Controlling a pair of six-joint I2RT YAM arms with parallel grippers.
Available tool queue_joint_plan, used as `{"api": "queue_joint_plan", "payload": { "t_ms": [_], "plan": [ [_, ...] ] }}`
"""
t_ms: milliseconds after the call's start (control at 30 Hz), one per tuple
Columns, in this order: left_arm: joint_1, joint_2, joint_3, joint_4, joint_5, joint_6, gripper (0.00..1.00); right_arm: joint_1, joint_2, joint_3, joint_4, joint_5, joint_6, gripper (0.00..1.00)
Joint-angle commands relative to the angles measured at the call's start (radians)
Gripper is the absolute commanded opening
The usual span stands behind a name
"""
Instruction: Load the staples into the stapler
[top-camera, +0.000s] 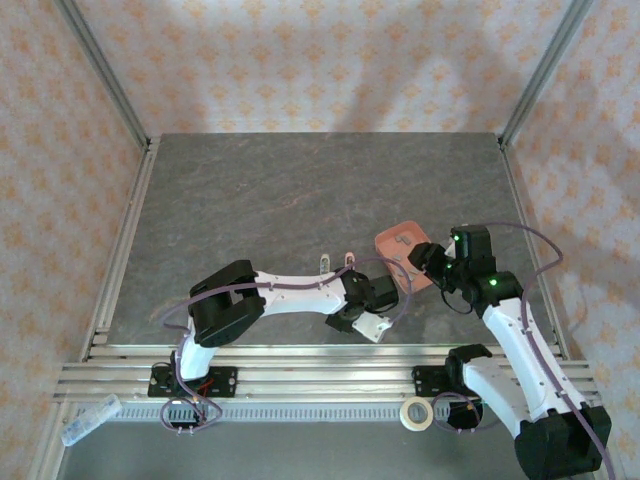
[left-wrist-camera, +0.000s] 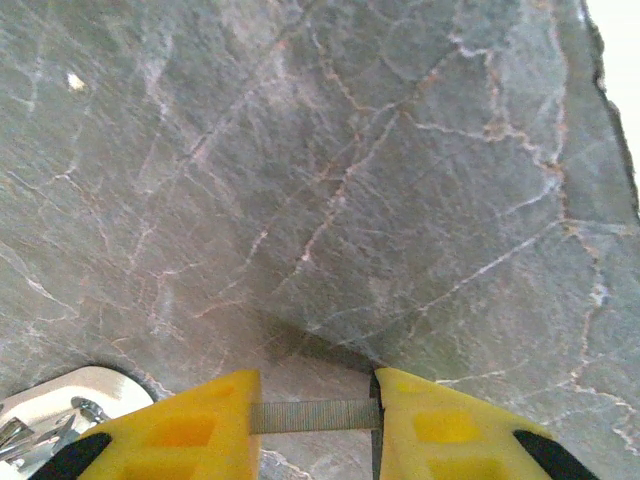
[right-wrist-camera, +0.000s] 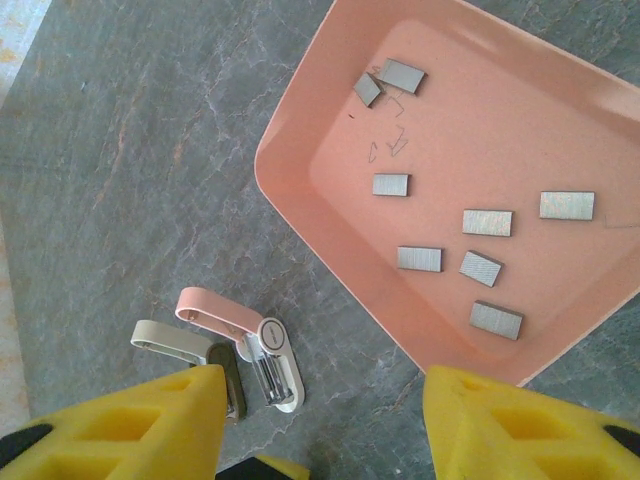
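We see the left gripper (left-wrist-camera: 314, 402) clamped on a staple strip (left-wrist-camera: 314, 416) bridging its fingertips; the right gripper (right-wrist-camera: 325, 405) hangs with jaws apart; loose staples (right-wrist-camera: 487, 222) lie in the pink tray (right-wrist-camera: 300, 190) ahead of it; two staplers (right-wrist-camera: 262, 350) sit just beside its left finger.

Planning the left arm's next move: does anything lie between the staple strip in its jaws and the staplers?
Nothing visible does. The staple strip sits clamped in the left gripper, and a stapler lies just beside it with bare table between.
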Motion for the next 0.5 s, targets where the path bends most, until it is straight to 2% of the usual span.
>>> {"api": "queue_joint_plan", "payload": {
  "t_ms": [0, 167, 467],
  "plan": [
    [-0.007, 0.05, 0.001, 0.107, 0.022, -0.025, 0.29, -0.006, -0.016, -0.01, -0.022, 0.022, -0.015, 0.54],
    [-0.007, 0.045, -0.016, 0.14, 0.024, -0.036, 0.33, -0.006, -0.016, -0.007, -0.029, 0.017, -0.018, 0.55],
    [-0.007, -0.005, -0.057, 0.208, 0.053, -0.065, 0.5, -0.006, -0.017, -0.003, -0.036, 0.008, -0.006, 0.55]
  ]
}}
